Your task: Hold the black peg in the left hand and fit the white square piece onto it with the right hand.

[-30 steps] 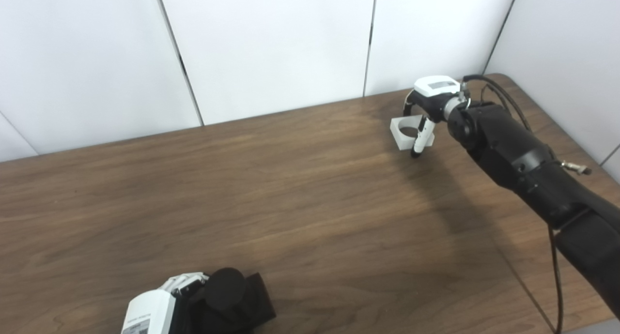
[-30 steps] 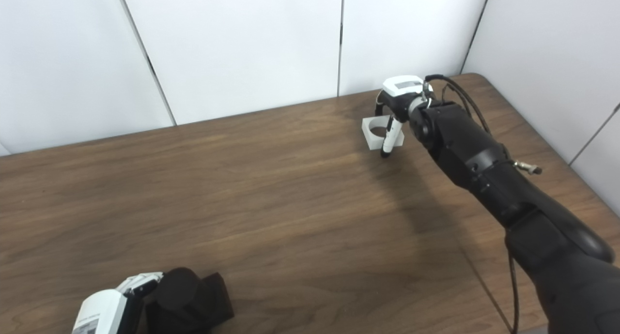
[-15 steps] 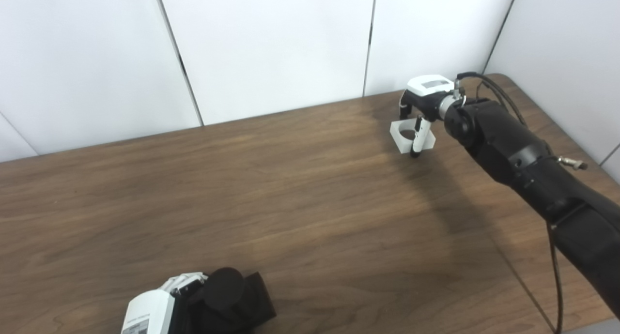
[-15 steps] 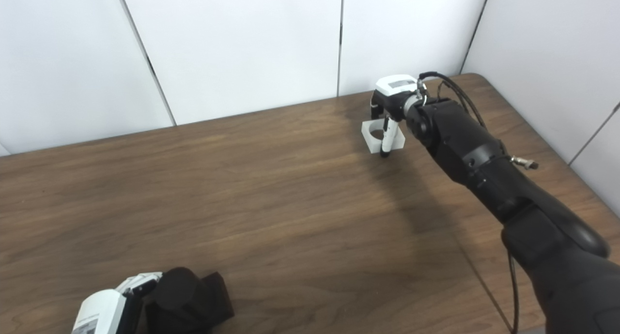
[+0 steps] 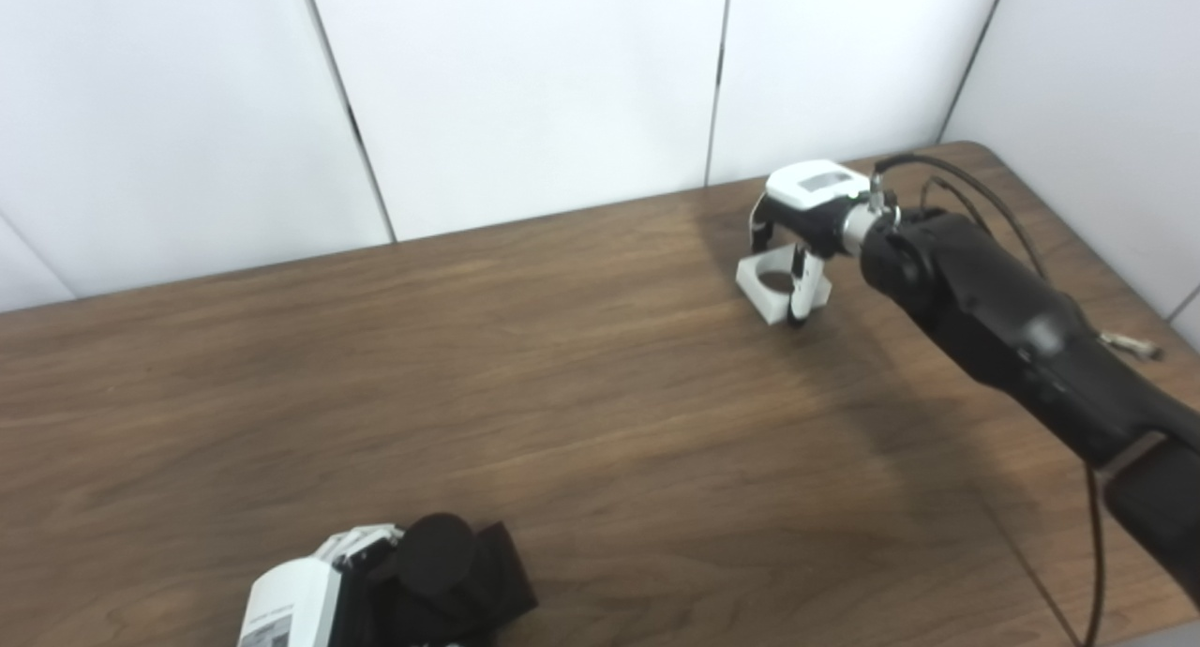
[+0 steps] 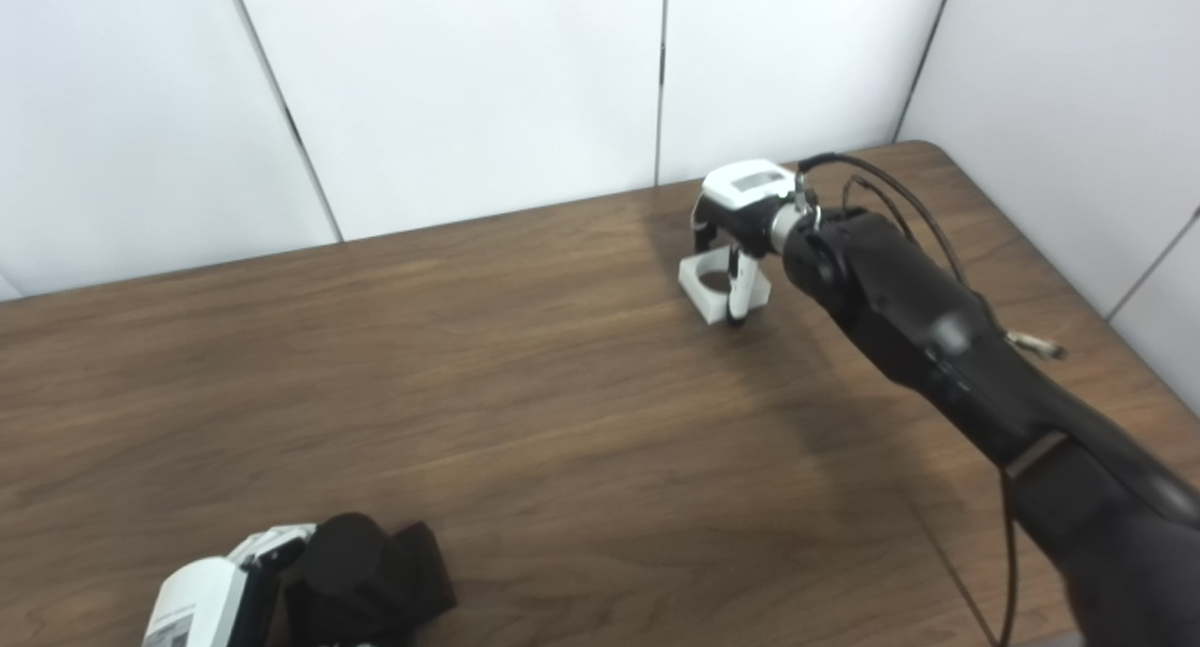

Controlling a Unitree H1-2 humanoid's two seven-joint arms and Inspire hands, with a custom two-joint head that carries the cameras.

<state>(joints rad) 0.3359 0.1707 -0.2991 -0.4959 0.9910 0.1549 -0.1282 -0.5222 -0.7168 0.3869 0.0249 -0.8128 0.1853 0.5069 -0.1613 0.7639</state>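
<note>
The dark wood-grain surface [image 5: 581, 422] lies bare between the two hands, with white wall panels [image 5: 525, 84] beyond its far edge and a thin black cable [image 5: 1092, 544] trailing beside the right forearm; nothing stands between the hands, which are well apart. The right hand [image 5: 799, 244] reaches over the white square piece with a round hole [image 5: 774, 288], fingers curled down around it, one white fingertip [image 5: 798, 308] on its near side and others behind it; whether the piece rests on the surface or is lifted cannot be told. The left hand [image 6: 230, 595] grips the black round-topped peg with its square base [image 6: 361, 572], which sits just right of its knuckles.
</note>
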